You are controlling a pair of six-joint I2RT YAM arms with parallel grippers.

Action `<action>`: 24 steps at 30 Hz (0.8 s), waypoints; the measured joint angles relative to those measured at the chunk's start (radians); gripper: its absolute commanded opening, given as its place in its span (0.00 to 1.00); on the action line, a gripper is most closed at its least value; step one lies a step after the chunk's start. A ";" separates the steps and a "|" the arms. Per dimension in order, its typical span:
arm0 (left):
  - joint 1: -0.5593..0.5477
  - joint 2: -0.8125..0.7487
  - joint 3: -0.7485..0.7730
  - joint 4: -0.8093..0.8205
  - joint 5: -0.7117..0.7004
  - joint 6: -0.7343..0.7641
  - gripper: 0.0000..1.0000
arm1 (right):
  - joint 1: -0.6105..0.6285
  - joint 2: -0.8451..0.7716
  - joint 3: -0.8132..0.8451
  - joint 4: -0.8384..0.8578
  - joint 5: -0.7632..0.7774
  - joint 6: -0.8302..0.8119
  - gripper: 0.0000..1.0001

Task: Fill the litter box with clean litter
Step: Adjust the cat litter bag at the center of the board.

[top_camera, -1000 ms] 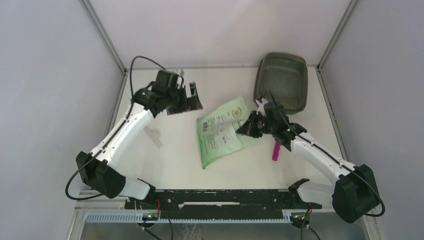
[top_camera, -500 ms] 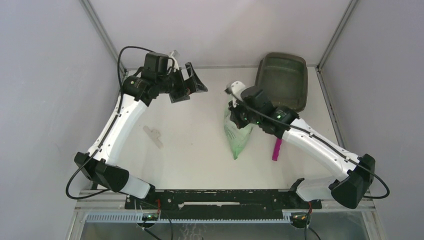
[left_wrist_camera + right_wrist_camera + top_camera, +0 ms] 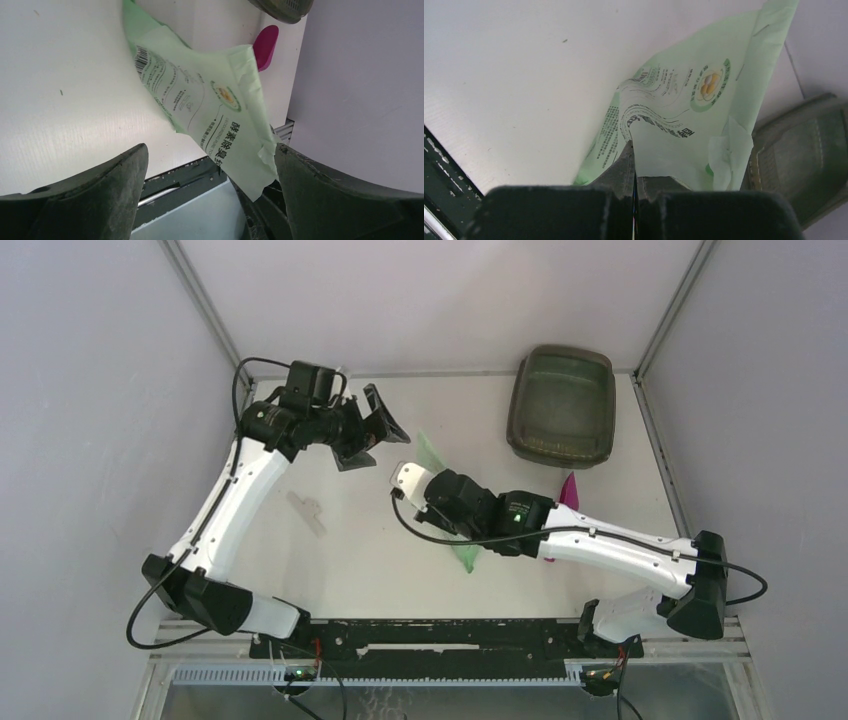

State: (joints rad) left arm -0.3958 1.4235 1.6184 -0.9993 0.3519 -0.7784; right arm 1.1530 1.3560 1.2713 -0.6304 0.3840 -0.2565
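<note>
My right gripper (image 3: 634, 167) is pinched tight on one edge of the green bag (image 3: 210, 105), and the bag hangs off the table (image 3: 370, 540), slack and tilted, roughly mid-table. My left gripper (image 3: 375, 433) is spread wide with nothing in it, facing the bag's printed side from the far left.

The litter box (image 3: 560, 390) sits in the far right corner, well apart from the bag. The clean litter I can't see at all; my guess is it's inside the bag, and from above I can't make out any grains in the tray.

As I read it, the job now is a second grip. One pinch on thin film lets the bag swing and fold, so my left jaws should close on the free edge opposite my right, on doubled film, not on the bulge. I can't tell which end is open; there's a loose flap near one corner in my right wrist view, so that end stays high until I'm over the tray.

Then both arms carry it together, with the mouth inside the rim before tipping. The magenta scoop (image 3: 265, 46) lies on the table just in front of the tray, so I should pass above it.
</note>
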 measured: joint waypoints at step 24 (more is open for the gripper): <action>0.002 -0.137 -0.283 0.032 0.037 -0.173 1.00 | 0.170 0.063 0.015 0.043 0.011 -0.102 0.00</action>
State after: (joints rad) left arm -0.3935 1.2861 1.3350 -0.9672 0.3893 -0.9512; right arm 1.3228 1.4193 1.2861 -0.5873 0.3954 -0.3584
